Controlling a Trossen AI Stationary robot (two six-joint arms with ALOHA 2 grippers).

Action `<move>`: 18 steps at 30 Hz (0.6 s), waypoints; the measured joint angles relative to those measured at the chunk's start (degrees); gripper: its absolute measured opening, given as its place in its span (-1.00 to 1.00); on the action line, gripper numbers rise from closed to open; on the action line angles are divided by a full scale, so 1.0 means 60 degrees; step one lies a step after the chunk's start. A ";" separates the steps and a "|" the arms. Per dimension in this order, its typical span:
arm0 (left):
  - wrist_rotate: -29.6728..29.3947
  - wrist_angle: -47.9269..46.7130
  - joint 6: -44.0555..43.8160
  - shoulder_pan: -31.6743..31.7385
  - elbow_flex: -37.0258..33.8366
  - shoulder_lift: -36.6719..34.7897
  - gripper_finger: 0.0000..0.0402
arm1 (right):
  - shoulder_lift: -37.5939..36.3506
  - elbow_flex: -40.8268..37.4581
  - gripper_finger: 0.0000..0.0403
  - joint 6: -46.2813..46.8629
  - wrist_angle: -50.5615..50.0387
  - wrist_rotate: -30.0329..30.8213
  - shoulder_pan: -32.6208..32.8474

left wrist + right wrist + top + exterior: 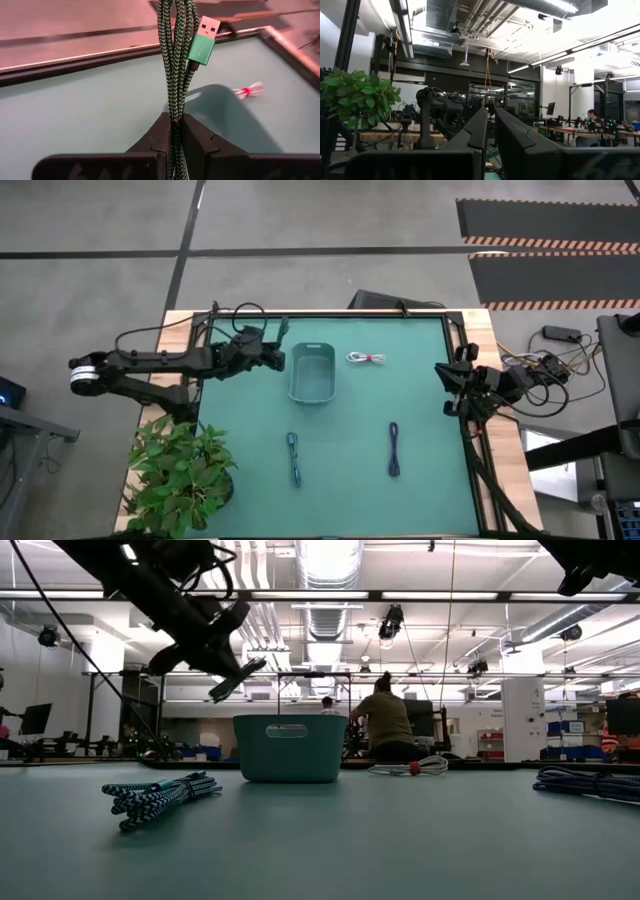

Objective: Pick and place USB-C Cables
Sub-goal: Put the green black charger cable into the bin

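The dark green cable bundle (pixel 176 75) is in my left gripper (pixel 175 131), which is shut on it and hovers above the table just left of the teal basket (pixel 312 372). The same gripper (pixel 274 357) shows in the high view. The white cable with its red tie (pixel 366 358) lies on the mat right of the basket. The blue cable (pixel 294 458) and the dark purple cable (pixel 394 450) lie flat nearer the near edge. My right gripper (pixel 491 135) waits, shut, raised at the table's right edge (pixel 458 385). My left gripper pinches the green bundle's several strands (pixel 174 117) between its two fingers. The bundle runs on past the fingertips, and its green plug (pixel 204 40) is at the free end. The cable is lifted clear of the table (pixel 238 678).
The basket (pixel 290 748) stands upright on the green mat's far half. A potted plant (pixel 180 470) sits at the near left corner. Wiring and boxes lie beyond the right edge (pixel 545 365). People stand in the room behind the table (pixel 385 720).
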 joint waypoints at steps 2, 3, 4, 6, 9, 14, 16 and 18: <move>0.0002 0.0396 0.0002 -0.0137 0.0018 0.0069 -0.94 | 0.0000 0.0000 -0.87 -0.0002 0.0000 -0.0001 0.0002; 0.0005 0.0475 0.0010 -0.0209 0.0066 0.0108 -0.94 | 0.0000 0.0000 -0.87 0.0000 0.0000 -0.0001 0.0000; 0.0009 0.0510 0.0011 -0.0275 0.0129 0.0133 -0.94 | 0.0000 0.0000 -0.87 0.0000 0.0000 -0.0001 0.0000; 0.0002 0.0509 0.0011 -0.0417 0.0309 0.0209 -0.94 | 0.0000 0.0000 -0.87 0.0000 0.0000 -0.0001 0.0003; 0.0009 0.0515 0.0034 -0.0647 0.0677 0.0376 -0.94 | 0.0000 0.0000 -0.87 0.0000 0.0004 -0.0001 0.0002; 0.0016 0.0518 0.0066 -0.0991 0.1176 0.0655 -0.94 | 0.0000 0.0000 -0.87 0.0082 0.0000 -0.0001 0.0002; 0.0020 0.0510 0.0026 -0.1133 0.1309 0.0716 -0.94 | 0.0000 0.0000 -0.87 0.0165 0.0004 0.0002 0.0001; 0.0020 0.0555 -0.0194 -0.1272 0.1436 0.0789 -0.94 | 0.0000 0.0000 -0.87 0.0193 0.0000 0.0001 0.0003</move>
